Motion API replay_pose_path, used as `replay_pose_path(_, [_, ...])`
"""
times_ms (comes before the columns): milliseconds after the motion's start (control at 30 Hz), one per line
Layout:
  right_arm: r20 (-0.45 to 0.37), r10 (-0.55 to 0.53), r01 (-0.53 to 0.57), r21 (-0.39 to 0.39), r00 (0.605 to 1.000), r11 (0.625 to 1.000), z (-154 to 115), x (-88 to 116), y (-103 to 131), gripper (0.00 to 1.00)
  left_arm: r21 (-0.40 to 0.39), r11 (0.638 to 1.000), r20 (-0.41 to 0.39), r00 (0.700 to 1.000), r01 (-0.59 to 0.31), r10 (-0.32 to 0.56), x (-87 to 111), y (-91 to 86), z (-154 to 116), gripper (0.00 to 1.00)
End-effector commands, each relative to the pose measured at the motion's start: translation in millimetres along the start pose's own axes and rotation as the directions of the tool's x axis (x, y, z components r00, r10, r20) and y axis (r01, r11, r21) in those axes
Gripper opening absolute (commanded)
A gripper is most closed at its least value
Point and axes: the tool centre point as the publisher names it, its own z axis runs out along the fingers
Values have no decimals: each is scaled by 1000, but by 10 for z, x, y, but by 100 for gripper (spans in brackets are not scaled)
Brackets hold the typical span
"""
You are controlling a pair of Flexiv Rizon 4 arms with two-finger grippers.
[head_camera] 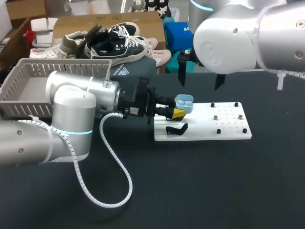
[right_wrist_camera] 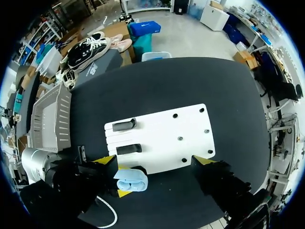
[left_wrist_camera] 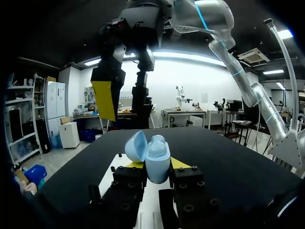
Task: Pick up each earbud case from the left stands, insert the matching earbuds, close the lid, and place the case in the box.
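The left gripper (left_wrist_camera: 156,164) is clamped on the light-blue earbud case (head_camera: 184,102), whose lid stands open, and holds it above the left end of the white board (head_camera: 228,132), near a black stand (head_camera: 176,129). The right gripper (right_wrist_camera: 154,161) hangs above the board, fingers spread wide and holding nothing; the grey box (head_camera: 62,64) sits at the table's left

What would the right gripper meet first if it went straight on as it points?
Most likely the white board: the open right gripper points down at its bare middle, nothing showing between. The earbud case in the left gripper sits beside that line, though depth is unclear.
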Motion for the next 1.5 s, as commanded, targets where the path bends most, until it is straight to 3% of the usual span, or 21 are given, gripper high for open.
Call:
replay_pose_path(33, [-13,8,-8,19,1000,1000,110,-48,-8,100,-2,1000,0,1000,-1,1,2,-3,2,0])
replay_pose_path(400, [-57,21,-19,28,998,999,352,-26,-79,100,-2,1000,0,1000,-1,1,2,-3,2,0])
replay_pose_path(1133, [-101,-36,39,21,994,999,203,285,-72,100,-2,1000,0,1000,-1,1,2,-3,2,0])
replay_pose_path(1300, [-92,-42,44,24,995,999,196,305,-77,100,-2,1000,0,1000,-1,1,2,-3,2,0])
replay_pose_path(1500, [18,11,-11,3,1000,1000,51,244,-173,100,-2,1000,0,1000,-1,1,2,-3,2,0])
